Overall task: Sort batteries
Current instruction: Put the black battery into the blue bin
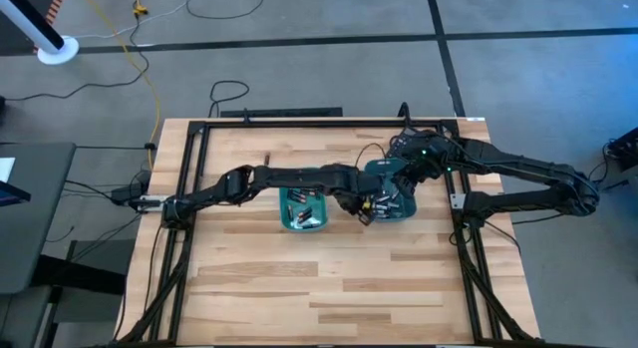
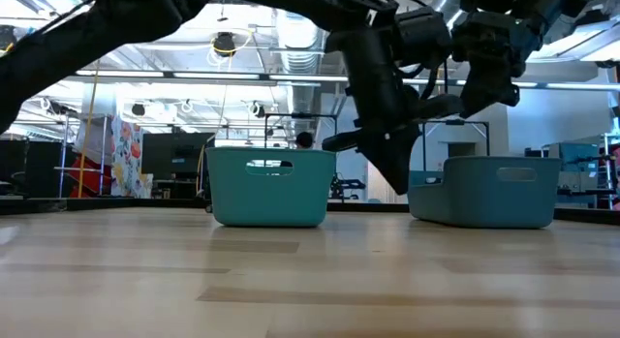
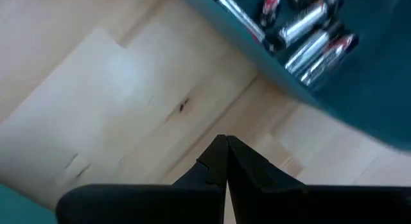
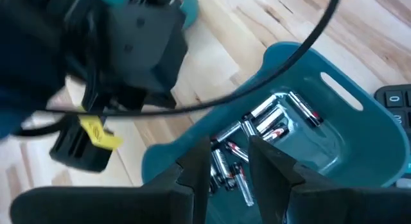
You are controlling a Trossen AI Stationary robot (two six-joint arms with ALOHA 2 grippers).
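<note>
Here, silvery and dark batteries (image 4: 257,131), some red-tipped, are heaped in the right teal tray (image 4: 359,131) just right of the table's (image 1: 329,288) middle. Right gripper (image 4: 230,161) is held above them, jaws apart, empty. Left gripper (image 3: 226,146) is pinched together over bare wood between trays.

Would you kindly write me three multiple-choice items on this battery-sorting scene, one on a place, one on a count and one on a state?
1. Where does the right gripper hover?
A. over the tray holding batteries
B. over bare wood
C. off the table

2. How many teal trays stand on the table?
A. one
B. two
C. four

3. How are the left gripper's fingers?
A. wide apart
B. pressed together
C. around a battery

Answers: 1 A, the right wrist view shows its fingers above the batteries; 2 B, the low view shows two trays side by side; 3 B, the left wrist view shows the fingertips meeting with nothing between them.
</note>
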